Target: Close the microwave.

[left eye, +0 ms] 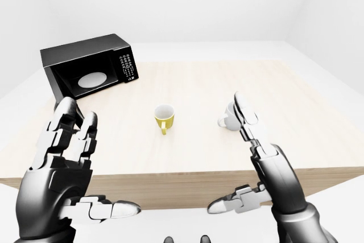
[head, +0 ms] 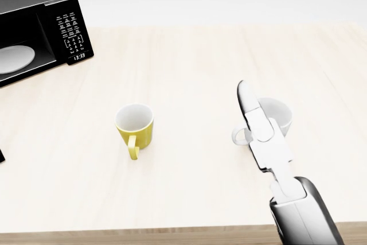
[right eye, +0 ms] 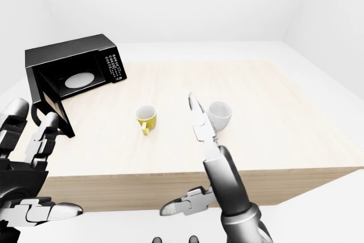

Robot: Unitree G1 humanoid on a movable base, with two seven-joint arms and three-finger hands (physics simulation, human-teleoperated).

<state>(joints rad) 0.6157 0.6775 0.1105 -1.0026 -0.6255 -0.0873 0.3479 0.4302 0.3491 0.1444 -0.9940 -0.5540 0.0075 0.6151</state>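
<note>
Microwave (right eye: 74, 78): we find it at the desk's far left corner, door (right eye: 54, 109) swung open toward the near left edge, awaiting a push. Left hand (left eye: 60, 166) and right hand (left eye: 259, 169): both raised, left fingers spread, right fingers together, holding nothing, well short of the door. Yellow mug (head: 135, 127), white mug (head: 274, 120): mid-desk, apart. Desk (head: 195, 61): pale wood; plain white room.
</note>
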